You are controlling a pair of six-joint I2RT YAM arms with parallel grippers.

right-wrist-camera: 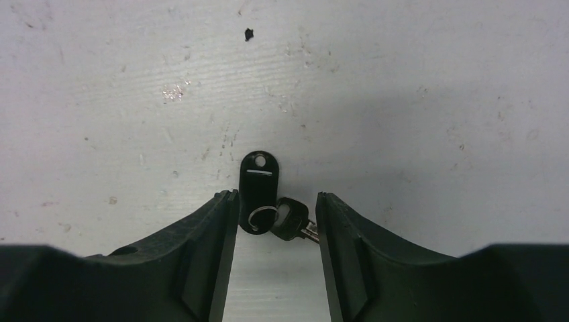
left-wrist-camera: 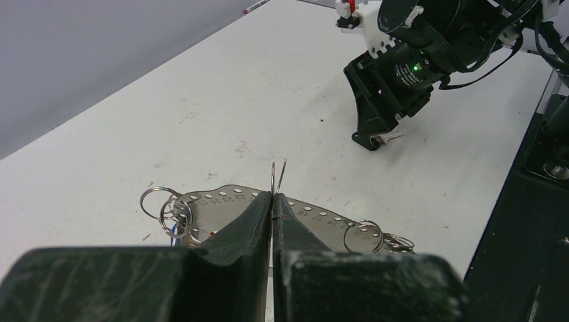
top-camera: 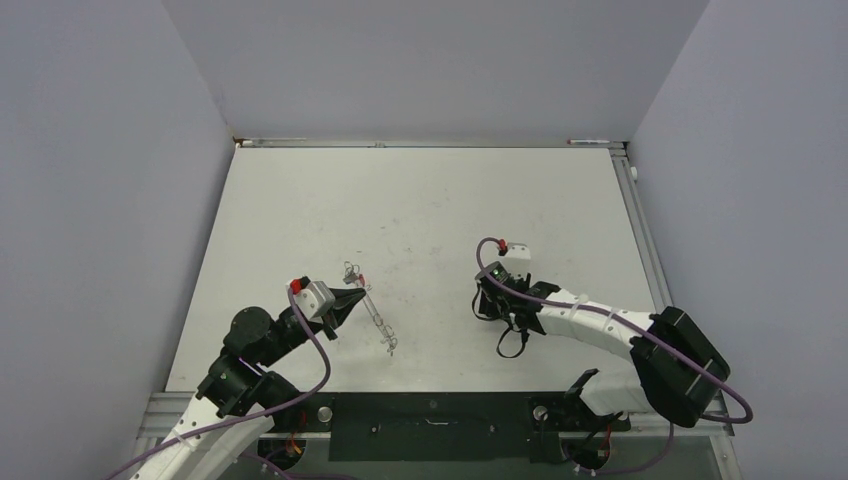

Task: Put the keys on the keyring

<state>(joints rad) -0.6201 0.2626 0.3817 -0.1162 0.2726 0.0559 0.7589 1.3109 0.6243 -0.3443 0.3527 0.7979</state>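
Note:
A black-headed key (right-wrist-camera: 290, 221) lies flat on the white table, joined by a small split ring (right-wrist-camera: 261, 216) to a black tag (right-wrist-camera: 257, 181). My right gripper (right-wrist-camera: 276, 195) stands open, pointing down, with one finger on each side of the key and tag. In the top view it (top-camera: 492, 300) is right of centre. My left gripper (top-camera: 355, 297) is shut on the keyring (top-camera: 378, 318), whose thin wire ends (left-wrist-camera: 276, 174) stick up past the closed fingertips. Slivers of blue (left-wrist-camera: 176, 232) and red show under the left fingers; I cannot tell what they are.
A curved metal plate (left-wrist-camera: 221, 201) with numbered holes is held up by the left fingers, with small split rings (left-wrist-camera: 161, 204) at its left end and more (left-wrist-camera: 366, 235) at its right. Grey walls enclose the table. A black base strip (top-camera: 430, 410) runs along the near edge.

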